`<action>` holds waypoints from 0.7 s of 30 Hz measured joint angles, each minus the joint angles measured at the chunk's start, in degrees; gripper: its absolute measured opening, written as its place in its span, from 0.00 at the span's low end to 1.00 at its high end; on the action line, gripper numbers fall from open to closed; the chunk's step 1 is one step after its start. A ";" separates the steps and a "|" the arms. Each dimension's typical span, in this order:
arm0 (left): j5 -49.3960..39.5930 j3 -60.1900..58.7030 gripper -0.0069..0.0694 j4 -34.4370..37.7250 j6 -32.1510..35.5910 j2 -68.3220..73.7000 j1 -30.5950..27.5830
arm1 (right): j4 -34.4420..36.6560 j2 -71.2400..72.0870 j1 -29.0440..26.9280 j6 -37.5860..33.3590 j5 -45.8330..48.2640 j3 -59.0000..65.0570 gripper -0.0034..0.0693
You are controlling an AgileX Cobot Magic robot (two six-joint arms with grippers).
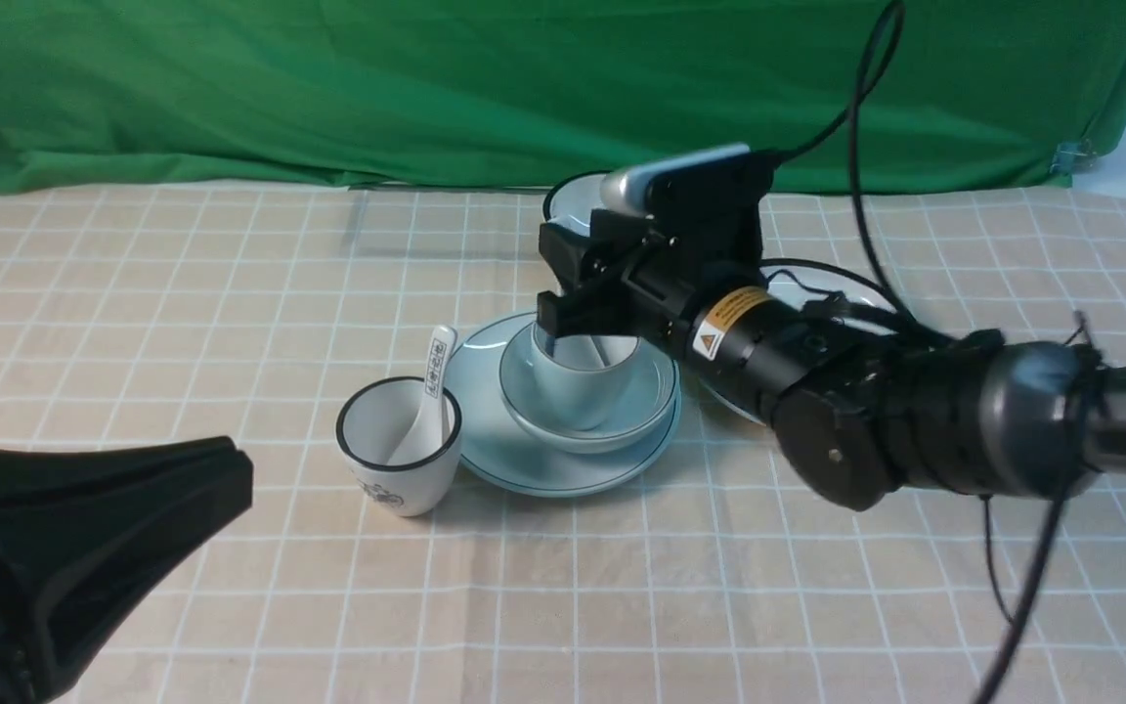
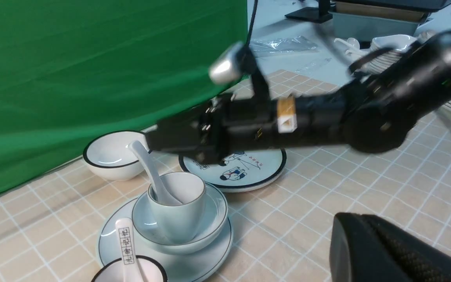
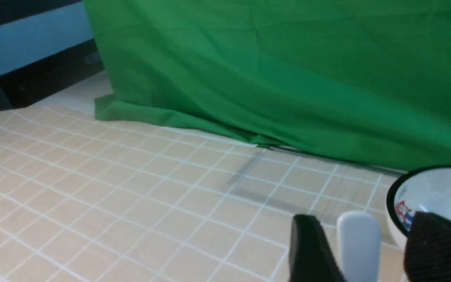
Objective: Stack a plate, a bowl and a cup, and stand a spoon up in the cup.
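The pale blue-green plate [image 1: 524,471] lies mid-table with the bowl [image 1: 646,399] on it and the cup [image 1: 578,393] standing in the bowl. The plain white spoon [image 1: 610,350] leans in the cup, handle up. My right gripper [image 1: 559,284] is open above the cup. The spoon handle [image 3: 358,243] stands between its fingers [image 3: 307,243] with a gap on each side. The left wrist view shows the same stack: plate [image 2: 198,261], bowl [image 2: 214,217], cup [image 2: 180,219], spoon [image 2: 147,164] and the right gripper [image 2: 157,140]. My left gripper [image 1: 231,469] is shut and empty near the front left, also in its own wrist view [image 2: 339,225].
A white black-rimmed cup [image 1: 397,469] holding a printed spoon [image 1: 438,372] touches the plate's left side. A white black-rimmed bowl [image 1: 568,200] sits behind the stack, and a painted plate [image 2: 249,168] lies to its right. Green cloth [image 1: 524,88] closes the back.
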State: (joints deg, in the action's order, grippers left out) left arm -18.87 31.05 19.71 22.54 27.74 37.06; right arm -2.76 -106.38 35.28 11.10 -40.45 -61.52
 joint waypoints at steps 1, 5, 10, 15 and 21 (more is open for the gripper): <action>0.53 -0.05 0.09 -0.13 0.00 0.00 0.00 | -1.20 3.51 0.19 -0.09 4.01 1.11 0.56; 4.77 -1.79 0.09 -0.19 1.98 -0.60 0.00 | -3.06 19.48 1.44 -2.62 22.83 4.70 0.53; 14.73 -7.83 0.09 2.56 2.75 -1.32 0.00 | -3.39 36.08 2.87 -4.67 46.71 8.76 0.36; 22.20 -12.54 0.09 2.03 2.81 -1.32 0.00 | -3.39 49.61 3.17 -1.80 60.61 15.29 0.18; 23.13 -14.79 0.09 -2.50 2.81 -1.32 0.00 | -3.34 59.84 3.17 2.87 64.03 21.04 0.15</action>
State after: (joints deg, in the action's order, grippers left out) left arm 4.26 16.25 17.22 25.34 26.42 37.06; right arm -6.10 -46.55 38.45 13.97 23.58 -40.48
